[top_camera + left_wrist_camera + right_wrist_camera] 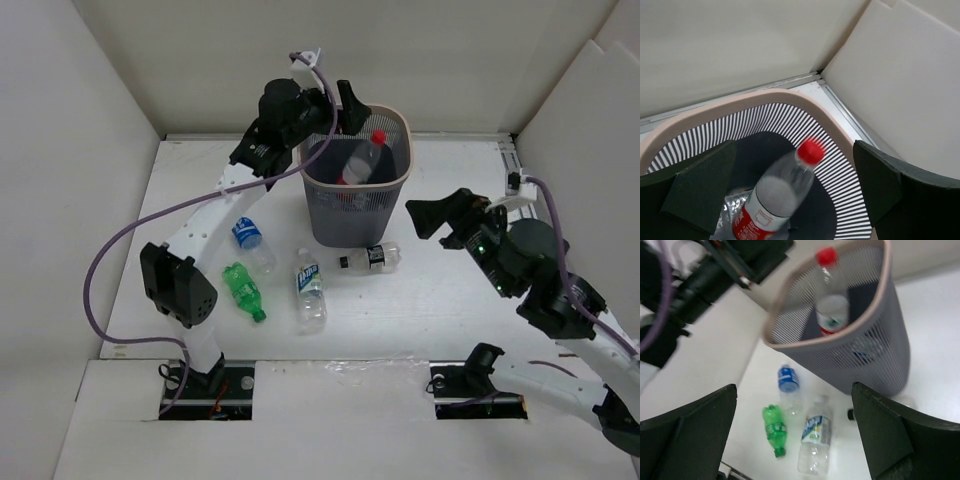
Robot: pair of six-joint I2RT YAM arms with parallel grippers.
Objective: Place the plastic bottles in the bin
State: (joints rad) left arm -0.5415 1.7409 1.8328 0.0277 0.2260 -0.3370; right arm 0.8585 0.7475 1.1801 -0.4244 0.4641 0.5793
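The bin (355, 205) stands mid-table, dark mesh with a beige rim (765, 97). A clear bottle with a red cap and red label (777, 197) is inside it, tilted and blurred, touching neither finger. My left gripper (795, 195) hangs open right over the bin mouth (332, 112). On the table lie a blue-label bottle (248, 240), a green bottle (243, 291), a white-blue label bottle (310, 290) and a black-label bottle (370, 258). My right gripper (452, 212) is open and empty to the right of the bin, facing it (795, 435).
White walls enclose the table on three sides. The left arm's elbow (178, 285) sits left of the green bottle (774, 430). Crinkled clear plastic (732, 212) lies at the bin's bottom. The bin (860, 355) is close to the back wall.
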